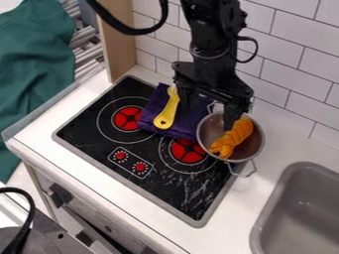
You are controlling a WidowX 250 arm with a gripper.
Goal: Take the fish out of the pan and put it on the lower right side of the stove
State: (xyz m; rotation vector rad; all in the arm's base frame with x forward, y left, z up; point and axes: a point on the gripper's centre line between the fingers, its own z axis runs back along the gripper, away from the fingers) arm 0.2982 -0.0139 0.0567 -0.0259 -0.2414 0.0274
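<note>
We see the gripper with its jaws spread at the pan. The orange fish seems soft and light; we pinch its thick middle.

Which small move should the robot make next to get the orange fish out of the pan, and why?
Probably shift the open gripper slightly toward the sink before closing: the orange fish lies in the pan, but the fingers don't straddle it; one hangs by the fish, the other appears to be over the purple cloth.
</note>
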